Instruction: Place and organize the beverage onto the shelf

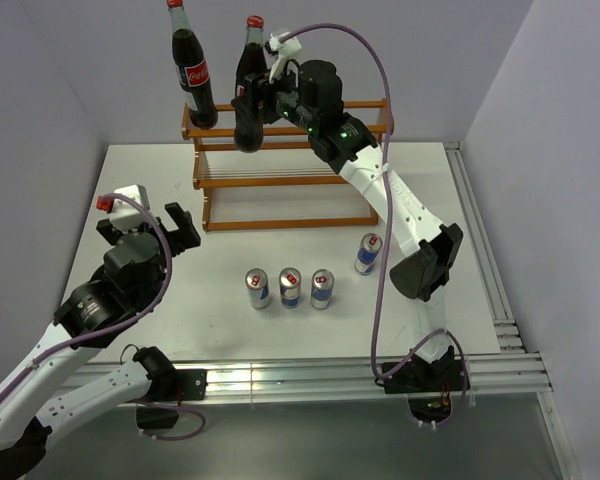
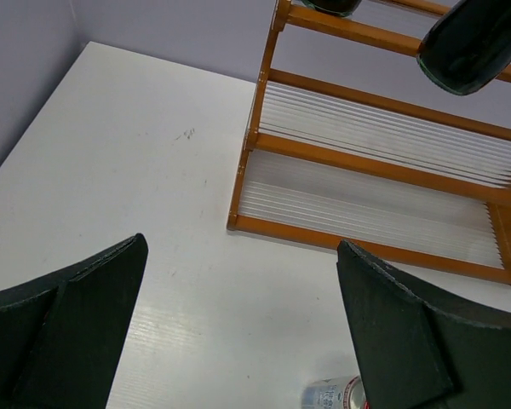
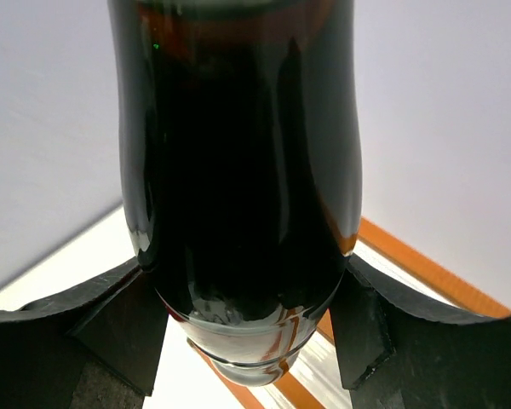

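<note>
My right claw is clamped on one cola bottle, which hangs tilted in the air by the top tier of the shelf. The other cola bottle stands at that tier's left end. Three cans line the bench, with a fourth can to their right. My left claw hangs spread wide.

On the left wrist, I see its fingers far apart, with the shelf beyond.

On the right wrist, both fingers press the dark glass.
</note>
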You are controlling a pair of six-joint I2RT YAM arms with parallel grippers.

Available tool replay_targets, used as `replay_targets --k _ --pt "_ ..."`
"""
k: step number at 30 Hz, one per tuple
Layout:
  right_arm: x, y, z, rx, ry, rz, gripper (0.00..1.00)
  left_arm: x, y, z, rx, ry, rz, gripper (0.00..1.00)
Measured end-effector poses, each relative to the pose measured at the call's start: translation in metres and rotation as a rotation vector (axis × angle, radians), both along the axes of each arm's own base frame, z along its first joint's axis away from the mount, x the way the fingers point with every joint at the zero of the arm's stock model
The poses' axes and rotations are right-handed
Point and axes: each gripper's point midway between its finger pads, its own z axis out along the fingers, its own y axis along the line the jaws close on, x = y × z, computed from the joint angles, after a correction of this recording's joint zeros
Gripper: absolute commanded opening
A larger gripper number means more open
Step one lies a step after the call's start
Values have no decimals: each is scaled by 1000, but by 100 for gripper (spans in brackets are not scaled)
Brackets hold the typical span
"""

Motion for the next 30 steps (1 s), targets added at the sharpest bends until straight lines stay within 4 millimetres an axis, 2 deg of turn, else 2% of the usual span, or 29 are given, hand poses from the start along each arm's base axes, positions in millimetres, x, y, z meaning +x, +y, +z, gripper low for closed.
replay_targets --k 5,9,23,30 --pt "19 -7 -35 -49 77 -25 0 5 -4 -8 36 26 5 100" --pt "24 -16 -48 -72 117 -39 0 7 -6 -13 62 41 2 100" --pt "29 -23 -43 -2 164 -28 0 11 -9 -20 85 61 1 99" --pt "33 -32 -34 52 178 -20 0 13 -11 -24 99 73 0 99"
